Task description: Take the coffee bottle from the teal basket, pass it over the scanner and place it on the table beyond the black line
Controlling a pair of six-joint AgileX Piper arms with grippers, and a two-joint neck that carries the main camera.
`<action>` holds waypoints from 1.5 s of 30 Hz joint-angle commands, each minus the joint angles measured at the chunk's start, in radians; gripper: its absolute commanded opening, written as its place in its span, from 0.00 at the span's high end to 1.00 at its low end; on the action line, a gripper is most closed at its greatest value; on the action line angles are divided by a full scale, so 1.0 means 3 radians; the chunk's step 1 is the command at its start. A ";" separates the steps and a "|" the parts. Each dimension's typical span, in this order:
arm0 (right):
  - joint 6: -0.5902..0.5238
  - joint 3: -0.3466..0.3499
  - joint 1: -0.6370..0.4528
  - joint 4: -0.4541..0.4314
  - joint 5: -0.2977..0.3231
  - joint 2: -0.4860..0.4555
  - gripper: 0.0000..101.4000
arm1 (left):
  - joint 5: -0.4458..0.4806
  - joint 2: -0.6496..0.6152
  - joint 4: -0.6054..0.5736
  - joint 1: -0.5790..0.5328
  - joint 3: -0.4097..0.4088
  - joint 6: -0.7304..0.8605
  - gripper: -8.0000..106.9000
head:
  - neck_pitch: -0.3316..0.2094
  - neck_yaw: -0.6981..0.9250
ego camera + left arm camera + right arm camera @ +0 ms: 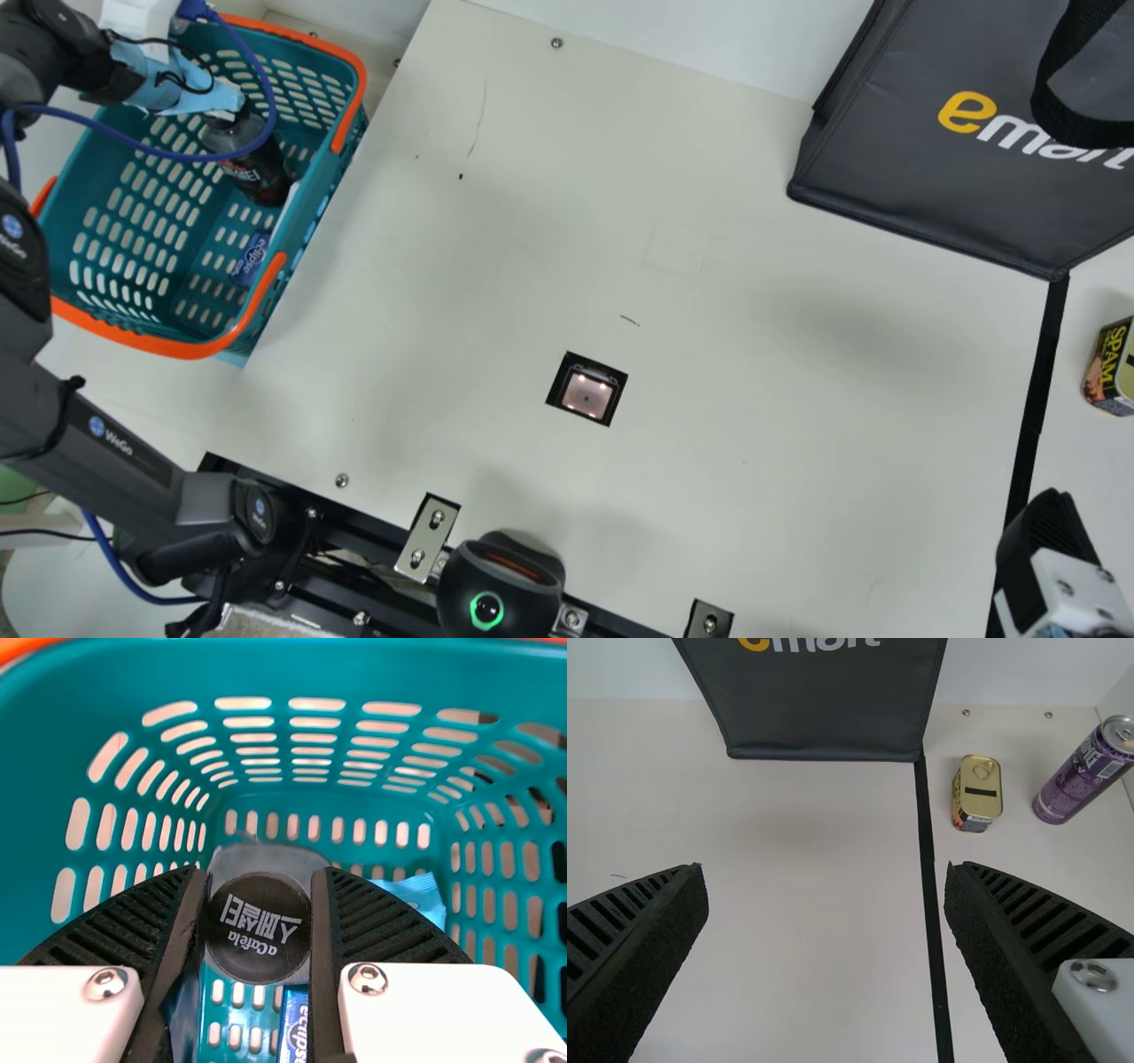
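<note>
Across the cream tabletop (753,354), note a square, black-framed scanner window (586,392) set flush in the surface and a straight black line (1038,390) at the main view's right. At the upper left of the main view, see a perforated teal plastic basket (182,348) with orange rim and handles. Inside it, locate the dark coffee bottle (252,164) with a round black cap (259,928), gripped at the top by the left gripper (229,108), one ribbed finger against either side. Near the bottle, also inside, find a small blue pack (294,1023) and a light-blue packet (415,896). At the lower right of the main view, observe the right gripper (1050,540), fingers spread apart with nothing between. Beyond the line, compare a yellow-and-black metal tin (1107,368) and a purple cylindrical can (1081,775). Beside the line's far end, observe a dark grey fabric bag (886,168).
</note>
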 commanded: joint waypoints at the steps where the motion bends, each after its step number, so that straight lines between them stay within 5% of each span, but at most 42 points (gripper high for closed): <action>1: 0.0000 0.0000 0.0000 0.0000 0.0000 0.0000 0.06 | -0.0003 -0.0012 -0.0028 0.0001 -0.0005 0.0002 1.00 | -0.0097 0.0008; 32: 0.0000 0.0000 0.0000 0.0000 0.0000 0.0000 0.06 | -0.0026 -0.0007 0.0155 -0.0026 0.0016 -0.0228 1.00 | -0.0097 0.0008; 45: 0.0000 0.0000 0.0000 0.0000 0.0000 0.0000 0.06 | -0.0105 0.0089 0.0243 -0.0074 -0.0023 -0.0368 0.62 | -0.0097 0.0008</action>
